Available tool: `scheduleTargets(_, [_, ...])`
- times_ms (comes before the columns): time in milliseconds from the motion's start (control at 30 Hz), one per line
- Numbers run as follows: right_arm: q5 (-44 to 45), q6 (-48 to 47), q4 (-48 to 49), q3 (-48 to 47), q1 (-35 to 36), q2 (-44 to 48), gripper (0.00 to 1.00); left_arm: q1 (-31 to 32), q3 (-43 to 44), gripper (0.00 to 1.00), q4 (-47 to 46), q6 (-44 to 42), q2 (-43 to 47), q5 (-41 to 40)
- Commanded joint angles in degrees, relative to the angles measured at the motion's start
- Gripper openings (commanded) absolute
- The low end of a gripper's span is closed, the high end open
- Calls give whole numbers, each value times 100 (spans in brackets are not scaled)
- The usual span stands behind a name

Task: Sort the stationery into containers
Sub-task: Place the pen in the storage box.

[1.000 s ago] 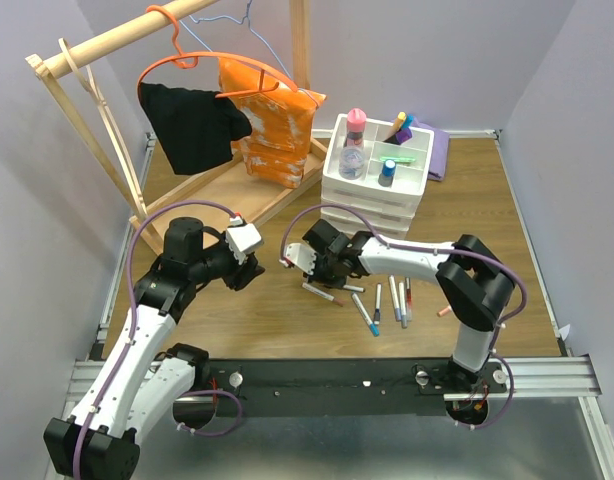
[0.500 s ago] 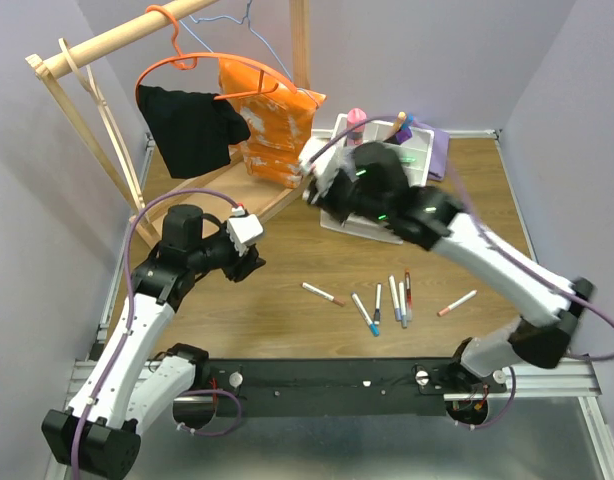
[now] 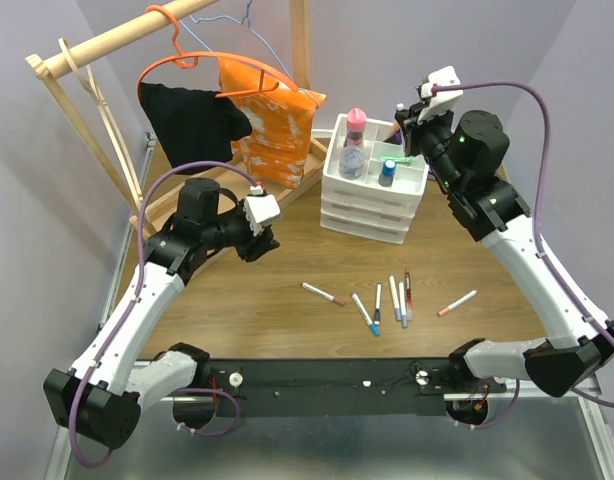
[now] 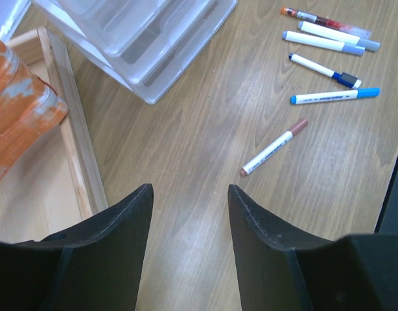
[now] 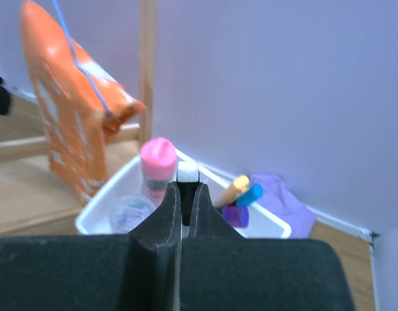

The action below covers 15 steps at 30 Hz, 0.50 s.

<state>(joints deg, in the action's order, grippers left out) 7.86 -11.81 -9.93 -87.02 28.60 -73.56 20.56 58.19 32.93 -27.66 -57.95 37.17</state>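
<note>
White pen is pinched tight in the right gripper, its end sticking out. The tray lies just below, a bit left. The left gripper has its jaws apart.

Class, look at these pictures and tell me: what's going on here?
Sorting is under way. The right hand is shut on a white pen, raised by the organiser tray. The left hand hangs open over the table, holding nothing. Seven pens lie loose on the table.
</note>
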Motion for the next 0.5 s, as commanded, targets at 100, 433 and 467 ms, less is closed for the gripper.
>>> scheduleTargets(100, [287,3,1397,511,-819,-132,1,141,394,59,-164,-29,-286,98])
scheduleTargets(433, [-179,478,1608,459,-1647,-843,0,194,456,59,-269,15,-498,54])
scheduleTargets(467, [-223,583,1643,432,-1673,-914,0,194,447,59,-269,15,-515,45])
